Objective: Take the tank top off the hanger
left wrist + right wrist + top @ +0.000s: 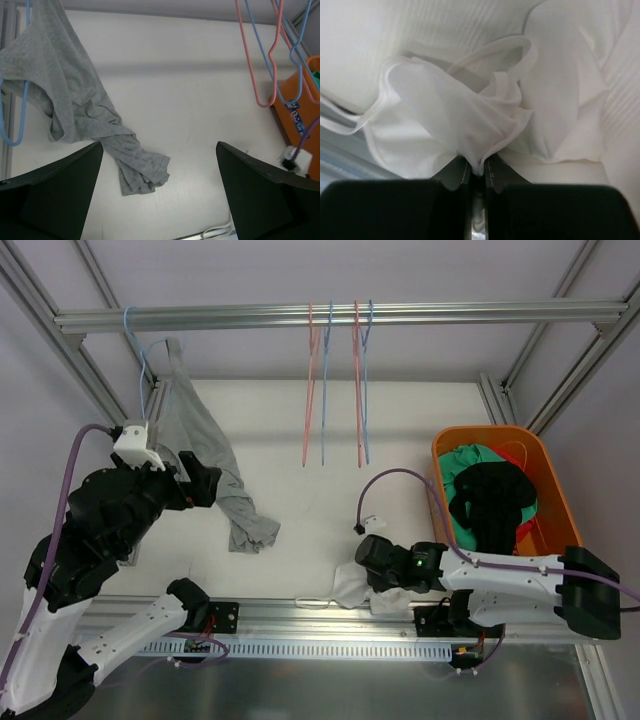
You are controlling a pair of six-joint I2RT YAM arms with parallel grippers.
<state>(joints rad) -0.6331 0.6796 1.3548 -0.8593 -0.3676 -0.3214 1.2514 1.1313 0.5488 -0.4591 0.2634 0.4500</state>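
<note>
A grey tank top (205,440) hangs from a light blue hanger (140,352) on the rail at the far left, and its lower end trails bunched onto the white table. In the left wrist view the tank top (75,95) and the hanger's loop (15,125) fill the upper left. My left gripper (205,483) is open and empty in front of the hanging cloth; in its own view the left gripper (159,145) has its fingers wide apart. My right gripper (362,565) is shut on a white garment (350,588) near the table's front edge; its jaws (477,167) pinch a fold of it (470,110).
An orange basket (548,465) with green, black and red clothes stands at the right. Bare pink and blue hangers (335,390) hang from the metal rail (250,316) at the middle. Frame posts slant down at both back corners.
</note>
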